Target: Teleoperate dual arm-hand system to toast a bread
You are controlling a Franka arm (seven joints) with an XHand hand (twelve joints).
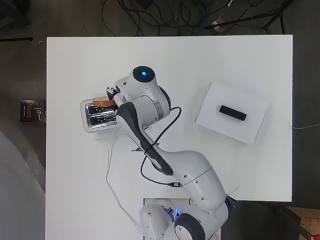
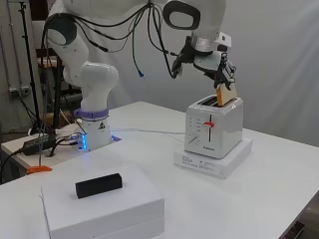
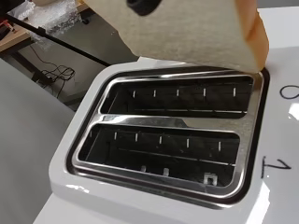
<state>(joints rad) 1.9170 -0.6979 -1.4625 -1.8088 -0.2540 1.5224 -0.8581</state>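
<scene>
The hand (image 2: 218, 67) pinches a bread slice (image 2: 226, 93) above the toaster (image 2: 213, 130), lower edge at the far slot's rim; both slots (image 3: 161, 151) gape open.

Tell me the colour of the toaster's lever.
Red. The lever sits on the white toaster front, clearest in the side view.

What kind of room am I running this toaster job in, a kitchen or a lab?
Most likely a robotics lab, not a kitchen. The toaster stands on a flat white box on a white table, cables trail across the dark floor beyond it, and a plain backdrop hangs behind. The robot hand holds the bread over a slot.
</scene>
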